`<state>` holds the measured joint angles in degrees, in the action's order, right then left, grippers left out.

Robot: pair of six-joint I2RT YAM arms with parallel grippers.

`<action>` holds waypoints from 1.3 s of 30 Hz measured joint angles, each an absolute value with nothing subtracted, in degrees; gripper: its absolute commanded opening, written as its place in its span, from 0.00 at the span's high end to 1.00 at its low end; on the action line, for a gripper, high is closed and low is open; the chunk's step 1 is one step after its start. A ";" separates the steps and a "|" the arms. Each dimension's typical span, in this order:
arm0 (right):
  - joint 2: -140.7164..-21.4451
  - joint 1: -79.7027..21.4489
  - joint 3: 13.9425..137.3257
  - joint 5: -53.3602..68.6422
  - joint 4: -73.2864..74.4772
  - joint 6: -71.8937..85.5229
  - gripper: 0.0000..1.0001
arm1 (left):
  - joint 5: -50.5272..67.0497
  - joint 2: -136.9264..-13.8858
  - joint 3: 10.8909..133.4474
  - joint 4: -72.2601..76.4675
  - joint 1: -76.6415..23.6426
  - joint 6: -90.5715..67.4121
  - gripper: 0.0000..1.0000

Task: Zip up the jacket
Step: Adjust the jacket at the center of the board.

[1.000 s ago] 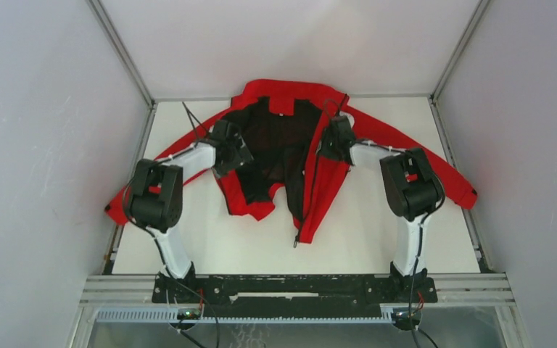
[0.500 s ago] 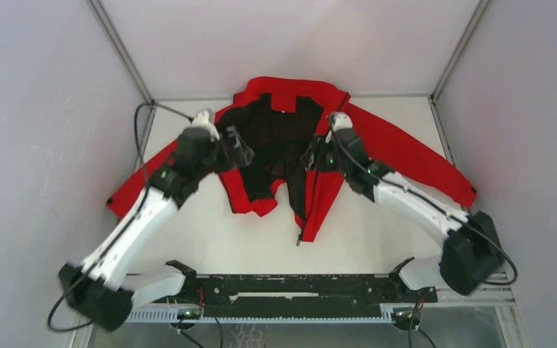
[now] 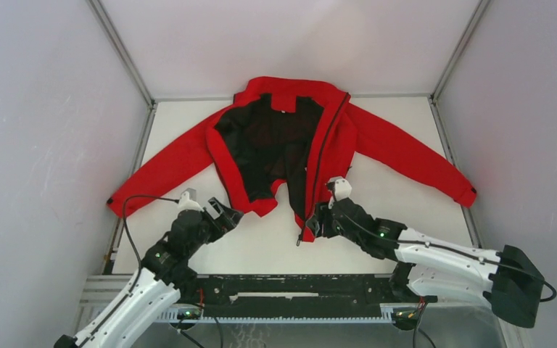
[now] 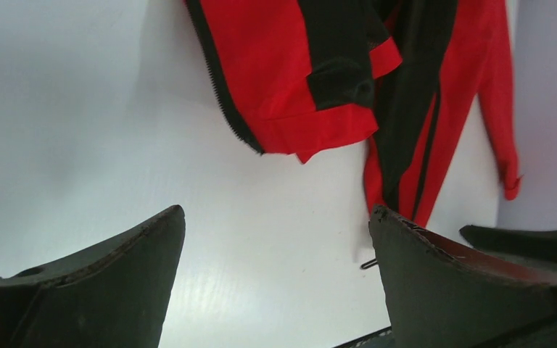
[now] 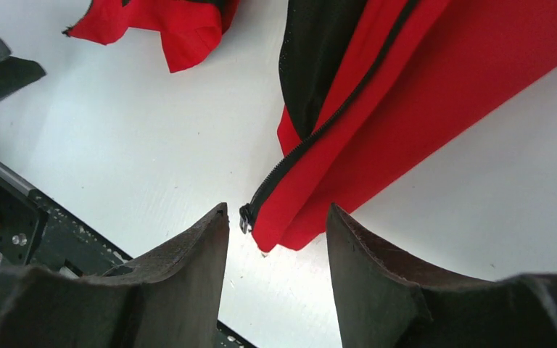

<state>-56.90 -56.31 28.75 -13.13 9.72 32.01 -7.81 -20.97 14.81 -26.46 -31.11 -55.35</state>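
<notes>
One jacket [image 3: 384,141], two end effectors [image 3: 226,216] [image 3: 318,222], one table [image 3: 413,210].

White table [image 3: 261,246], red jacket [image 3: 337,141] spread flat on it, front open, sleeves outstretched

a white table top [image 3: 261,250] is seen at the centre of the frame, enclosed by pale grey panels: a back wall [image 3: 290,36] at the top, a left wall [image 3: 36,145] and a right wall [image 3: 537,109]. aluminium posts [image 3: 120,51] are set in the upper corners. everything is evenly and softly lit.
</notes>
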 measured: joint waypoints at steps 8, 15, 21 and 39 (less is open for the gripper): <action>-44.91 -57.87 24.75 -16.71 11.88 35.00 0.40 | -3.36 -34.33 11.03 -8.29 -29.61 -60.07 0.10; -37.54 -57.87 22.52 -17.93 14.59 35.81 0.40 | 2.26 -45.12 8.12 6.37 -24.25 -62.06 0.44; -34.41 -57.87 22.15 -18.15 15.31 35.94 0.40 | 8.40 -50.37 8.08 13.50 -18.11 -61.93 1.00; -31.42 -57.87 22.13 -18.57 18.37 33.67 0.41 | -3.73 -36.38 58.33 -46.11 -16.69 -31.94 1.00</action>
